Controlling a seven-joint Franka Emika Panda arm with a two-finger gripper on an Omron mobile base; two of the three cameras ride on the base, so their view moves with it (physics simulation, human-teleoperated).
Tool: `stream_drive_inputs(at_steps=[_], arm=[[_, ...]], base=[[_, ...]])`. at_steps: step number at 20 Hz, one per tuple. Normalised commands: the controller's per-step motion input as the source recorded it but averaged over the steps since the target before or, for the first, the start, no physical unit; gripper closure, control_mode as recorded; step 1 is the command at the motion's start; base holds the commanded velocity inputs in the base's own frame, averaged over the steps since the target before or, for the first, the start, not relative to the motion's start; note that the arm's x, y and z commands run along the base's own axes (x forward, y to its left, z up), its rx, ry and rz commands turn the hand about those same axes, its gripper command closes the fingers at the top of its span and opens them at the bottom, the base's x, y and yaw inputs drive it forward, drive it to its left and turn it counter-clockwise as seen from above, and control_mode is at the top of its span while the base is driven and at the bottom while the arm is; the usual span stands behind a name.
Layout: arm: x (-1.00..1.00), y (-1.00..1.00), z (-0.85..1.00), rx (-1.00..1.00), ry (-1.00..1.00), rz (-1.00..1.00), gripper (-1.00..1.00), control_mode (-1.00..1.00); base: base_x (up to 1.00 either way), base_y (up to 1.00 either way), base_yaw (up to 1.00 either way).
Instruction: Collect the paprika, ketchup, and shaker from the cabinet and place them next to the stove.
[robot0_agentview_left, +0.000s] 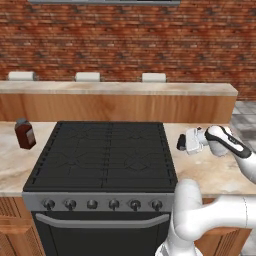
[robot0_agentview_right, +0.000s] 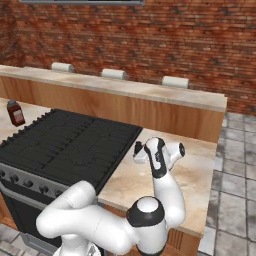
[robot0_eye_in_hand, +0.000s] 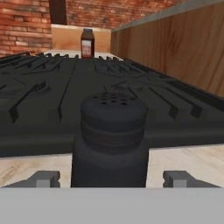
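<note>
The black shaker (robot0_eye_in_hand: 113, 131), with a perforated top and no label, stands close in front of the hand between the spread fingertips (robot0_eye_in_hand: 43, 178), with a gap on each side. My gripper (robot0_eye_in_hand: 111, 177) is open around it. In the left base view the gripper (robot0_agentview_left: 181, 143) hangs low over the marble counter just right of the stove (robot0_agentview_left: 100, 155); the right base view has the gripper (robot0_agentview_right: 138, 148) at the stove's (robot0_agentview_right: 65, 145) right edge. The paprika jar (robot0_agentview_left: 25, 133), dark red with a dark cap and pale label, stands on the counter left of the stove. Ketchup and cabinet are out of view.
Marble counter (robot0_agentview_left: 212, 172) runs on both sides of the stove. Behind it rises a wooden-fronted raised ledge (robot0_agentview_left: 120, 89) with three white seat backs behind it, then a brick wall. Tiled floor (robot0_agentview_right: 235, 165) lies to the right.
</note>
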Motion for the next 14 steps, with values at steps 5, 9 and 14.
stream_drive_inputs(at_steps=[5, 9, 14], arm=[[-0.15, 0.0, 0.24, 0.0, 0.0, 0.0, -1.0, -1.0], [-0.15, 0.01, 0.6, 0.0, 0.0, 0.0, -1.0, -1.0], [-0.24, 0.01, 0.69, 0.0, -0.01, 0.0, -1.0, -1.0]], base=[[0.0, 0.0, 0.0], [0.0, 0.0, 0.0], [0.0, 0.0, 0.0]])
